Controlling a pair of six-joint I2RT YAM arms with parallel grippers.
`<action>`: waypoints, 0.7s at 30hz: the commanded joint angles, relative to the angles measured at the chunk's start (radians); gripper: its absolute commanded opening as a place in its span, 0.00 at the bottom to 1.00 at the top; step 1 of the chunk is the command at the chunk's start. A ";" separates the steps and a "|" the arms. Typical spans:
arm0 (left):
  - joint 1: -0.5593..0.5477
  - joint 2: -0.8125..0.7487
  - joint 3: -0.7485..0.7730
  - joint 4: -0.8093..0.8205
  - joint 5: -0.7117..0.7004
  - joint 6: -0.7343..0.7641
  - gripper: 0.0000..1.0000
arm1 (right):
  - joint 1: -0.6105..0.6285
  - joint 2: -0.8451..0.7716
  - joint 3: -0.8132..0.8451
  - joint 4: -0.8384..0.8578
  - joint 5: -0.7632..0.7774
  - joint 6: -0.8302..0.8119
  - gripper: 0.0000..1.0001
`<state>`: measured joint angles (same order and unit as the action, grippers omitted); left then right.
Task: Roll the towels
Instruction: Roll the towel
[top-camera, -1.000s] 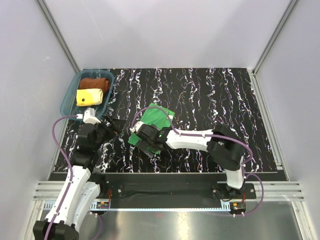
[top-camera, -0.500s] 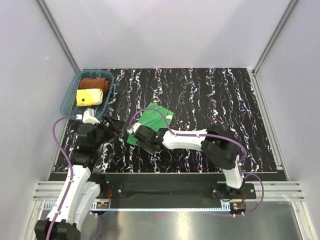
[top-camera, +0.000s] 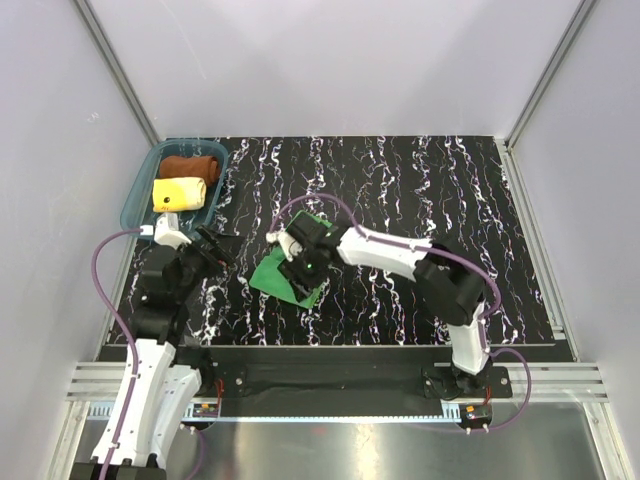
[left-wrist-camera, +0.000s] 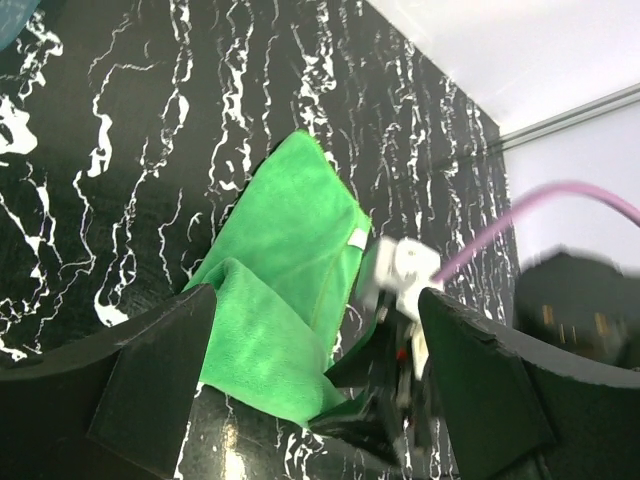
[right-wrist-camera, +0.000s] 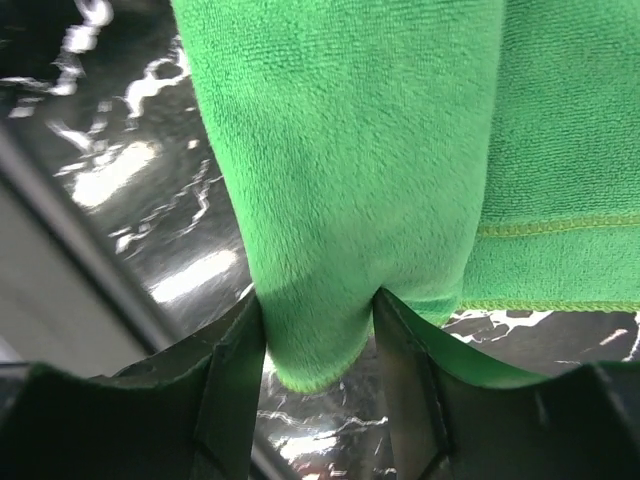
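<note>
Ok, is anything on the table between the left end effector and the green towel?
Nothing: only bare black marbled tabletop separates the left end effector from the green towel, clearest in the top external view.

Lab cell: white walls (top-camera: 330, 60), aluminium frame (top-camera: 115, 72)

Left arm (top-camera: 150, 375) and right arm (top-camera: 385, 250) look alike: white shells between bulky black joints, with black bases (top-camera: 455, 383) at the bottom edge. A mauve cable (top-camera: 97, 275) loops along each. Left end effector (left-wrist-camera: 315, 295) and right end effector (right-wrist-camera: 318, 300) carry matte black, wedge-shaped fingers (left-wrist-camera: 150, 380).
</note>
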<state>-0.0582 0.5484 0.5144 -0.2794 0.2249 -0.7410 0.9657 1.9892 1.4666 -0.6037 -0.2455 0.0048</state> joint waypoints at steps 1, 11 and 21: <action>0.008 -0.011 0.035 0.000 0.040 0.017 0.89 | -0.062 -0.009 0.047 -0.030 -0.301 0.018 0.53; 0.009 -0.019 -0.011 0.020 0.067 0.011 0.89 | -0.157 -0.052 -0.003 0.062 -0.240 0.083 0.83; 0.012 -0.030 0.246 -0.326 -0.292 0.109 0.89 | 0.102 -0.150 -0.064 0.128 0.455 0.026 1.00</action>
<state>-0.0532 0.5381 0.6312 -0.5026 0.1268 -0.6910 1.0019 1.8488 1.4250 -0.5278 -0.0582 0.0578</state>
